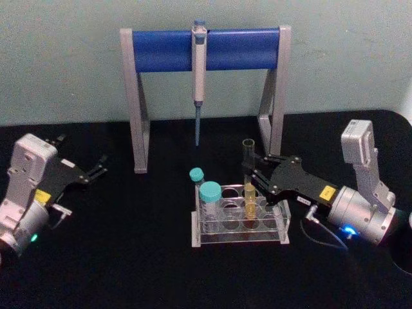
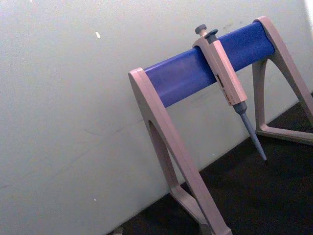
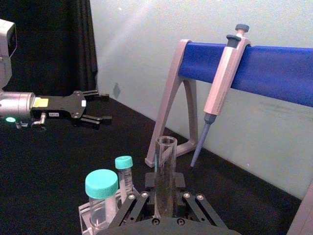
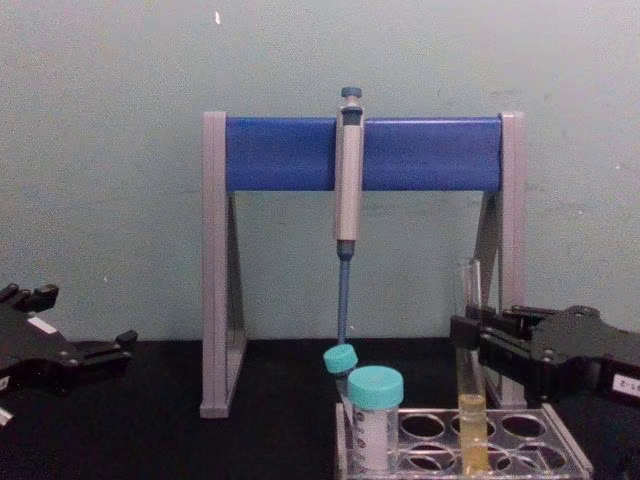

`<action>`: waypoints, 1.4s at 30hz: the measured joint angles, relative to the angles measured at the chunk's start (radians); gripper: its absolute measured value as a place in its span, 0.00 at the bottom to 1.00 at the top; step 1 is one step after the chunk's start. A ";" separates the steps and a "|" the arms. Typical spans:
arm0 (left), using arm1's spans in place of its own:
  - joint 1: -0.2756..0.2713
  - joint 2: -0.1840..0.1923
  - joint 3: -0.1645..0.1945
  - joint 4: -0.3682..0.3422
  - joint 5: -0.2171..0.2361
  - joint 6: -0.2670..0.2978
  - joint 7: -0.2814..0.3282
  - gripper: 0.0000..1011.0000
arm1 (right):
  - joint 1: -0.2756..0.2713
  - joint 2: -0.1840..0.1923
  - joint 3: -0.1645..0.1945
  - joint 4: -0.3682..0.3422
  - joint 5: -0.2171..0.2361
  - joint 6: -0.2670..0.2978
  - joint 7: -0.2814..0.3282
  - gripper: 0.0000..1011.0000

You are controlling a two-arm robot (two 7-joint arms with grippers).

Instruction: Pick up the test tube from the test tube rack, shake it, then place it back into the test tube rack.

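Observation:
The test tube (image 1: 249,183) (image 3: 165,176) (image 4: 470,420), clear glass with yellow-orange liquid low down, stands upright in the clear test tube rack (image 1: 239,239) (image 4: 565,455) (image 3: 84,215). My right gripper (image 1: 250,172) (image 4: 468,342) (image 3: 165,198) reaches in from the right, and its fingers are shut on the tube's upper half, above the rack. The tube's bottom still sits in a hole of the rack. My left gripper (image 1: 98,167) (image 3: 101,105) (image 4: 118,345) rests open at the far left, well away from the rack.
Two teal-capped tubes (image 1: 209,194) (image 4: 375,400) stand in the rack's left end. Behind the rack is a grey-and-blue pipette stand (image 1: 161,50) (image 2: 195,73) with a pipette (image 1: 198,71) (image 3: 220,83) hanging from its bar, tip just behind the capped tubes.

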 joint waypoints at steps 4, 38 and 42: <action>0.000 0.000 0.000 0.000 0.000 0.000 0.000 0.99 | 0.000 0.000 0.000 0.000 0.000 0.000 0.000 0.23; 0.000 0.000 0.000 0.000 0.000 0.000 0.000 0.99 | -0.001 0.000 0.000 0.001 -0.002 0.002 0.001 0.83; 0.000 0.000 0.000 0.000 0.000 0.000 0.000 0.99 | -0.001 0.000 0.000 0.000 -0.002 0.001 0.001 0.93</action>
